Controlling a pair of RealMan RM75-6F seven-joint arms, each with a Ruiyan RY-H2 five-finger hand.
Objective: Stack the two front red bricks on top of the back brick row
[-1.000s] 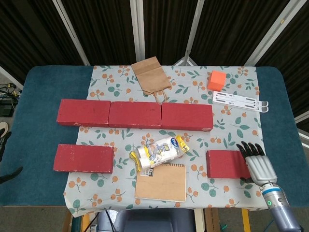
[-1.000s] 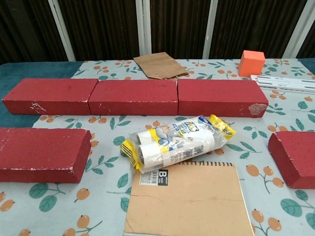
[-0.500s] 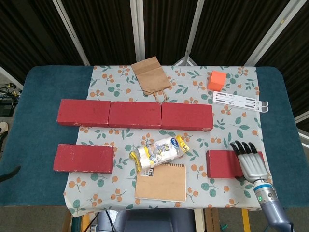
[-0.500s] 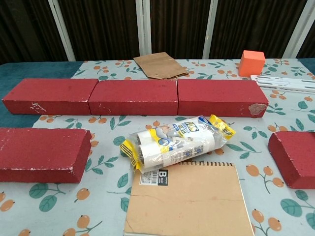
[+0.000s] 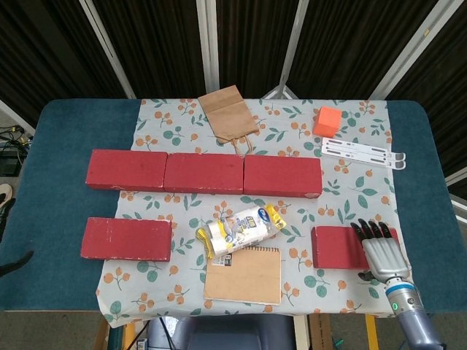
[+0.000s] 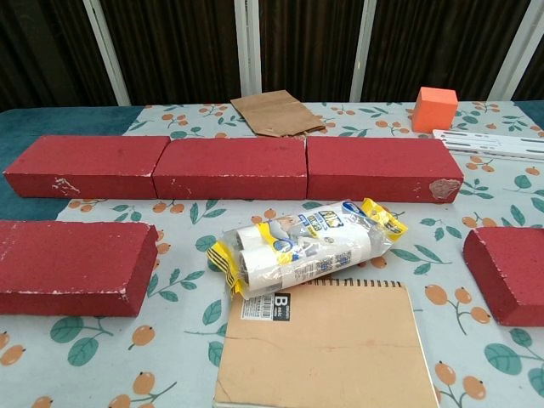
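Three red bricks form the back row: left (image 5: 127, 170), middle (image 5: 204, 173), right (image 5: 282, 176), also seen in the chest view (image 6: 229, 167). The front left brick (image 5: 126, 238) lies alone near the table's front edge (image 6: 72, 263). The front right brick (image 5: 337, 247) lies at the front right (image 6: 510, 272). My right hand (image 5: 381, 251) lies flat over that brick's right end, fingers stretched out and apart, holding nothing. Whether it touches the brick is unclear. The chest view does not show this hand. My left hand's fingers appear at the head view's left edge.
Between the front bricks lie a plastic packet of rolls (image 5: 241, 227) and a brown spiral notebook (image 5: 244, 274). Behind the back row are a brown paper bag (image 5: 228, 113), an orange cube (image 5: 327, 121) and a white slotted strip (image 5: 363, 153).
My right hand shifted a little left over the front right brick, then drew back slightly toward the table's front edge. No brick has moved.
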